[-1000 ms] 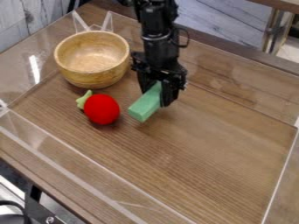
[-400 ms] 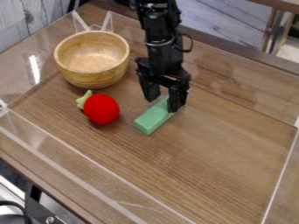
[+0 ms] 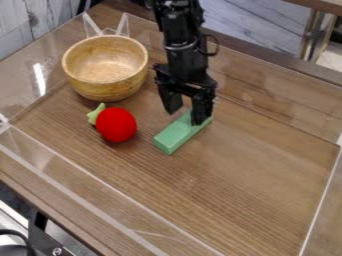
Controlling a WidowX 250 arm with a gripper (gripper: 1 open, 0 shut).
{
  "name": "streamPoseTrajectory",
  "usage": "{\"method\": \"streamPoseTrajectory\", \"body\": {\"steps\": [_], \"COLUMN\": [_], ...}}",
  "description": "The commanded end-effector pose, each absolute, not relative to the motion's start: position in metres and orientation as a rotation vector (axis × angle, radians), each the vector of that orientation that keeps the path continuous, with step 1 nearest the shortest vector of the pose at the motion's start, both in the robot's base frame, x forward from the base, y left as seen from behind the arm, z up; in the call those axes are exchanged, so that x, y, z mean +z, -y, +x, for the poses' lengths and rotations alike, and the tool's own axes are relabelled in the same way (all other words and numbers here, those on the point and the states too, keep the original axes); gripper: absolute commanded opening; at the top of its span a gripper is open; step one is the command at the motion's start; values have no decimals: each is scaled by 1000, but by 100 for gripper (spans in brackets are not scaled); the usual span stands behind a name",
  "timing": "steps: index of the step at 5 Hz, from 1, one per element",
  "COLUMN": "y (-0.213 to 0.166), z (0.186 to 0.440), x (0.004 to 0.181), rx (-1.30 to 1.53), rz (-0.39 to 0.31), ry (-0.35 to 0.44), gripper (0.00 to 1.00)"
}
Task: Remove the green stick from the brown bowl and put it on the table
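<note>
the gripper (image 3: pixel 186 112) points straight down over the table (image 3: pixel 254 170) with its two black fingers (image 3: pixel 203 108) spread apart, holding nothing. the green stick (image 3: pixel 174 133) lies flat on the wood just below it, its far end tucked between and under the fingertips, its near end reaching toward the viewer and a little to the picture's left. whether the fingertips still brush that end i can't tell. to the picture's left of the gripper, near the stick but apart from it, sits a red strawberry toy (image 3: pixel 115 124) with a green top. further back on that same side stands the brown bowl (image 3: pixel 104 67), upright, nothing visible inside.
</note>
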State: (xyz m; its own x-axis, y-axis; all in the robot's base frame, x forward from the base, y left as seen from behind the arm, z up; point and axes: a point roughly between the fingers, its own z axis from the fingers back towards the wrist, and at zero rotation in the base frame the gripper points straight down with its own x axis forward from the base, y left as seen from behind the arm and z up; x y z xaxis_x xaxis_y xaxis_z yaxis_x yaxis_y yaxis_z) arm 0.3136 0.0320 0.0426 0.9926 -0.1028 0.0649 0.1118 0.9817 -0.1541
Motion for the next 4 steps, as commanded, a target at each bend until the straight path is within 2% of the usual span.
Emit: {"method": "streamPoseTrajectory", "body": {"steps": [1, 2, 4], "y": [-42, -46, -46], "z": [326, 327, 326], "x": [79, 84, 73], "rx": [-95, -83, -78], "rz": [-145, -144, -137], "ry": [167, 195, 190], "gripper": [100, 100, 100]}}
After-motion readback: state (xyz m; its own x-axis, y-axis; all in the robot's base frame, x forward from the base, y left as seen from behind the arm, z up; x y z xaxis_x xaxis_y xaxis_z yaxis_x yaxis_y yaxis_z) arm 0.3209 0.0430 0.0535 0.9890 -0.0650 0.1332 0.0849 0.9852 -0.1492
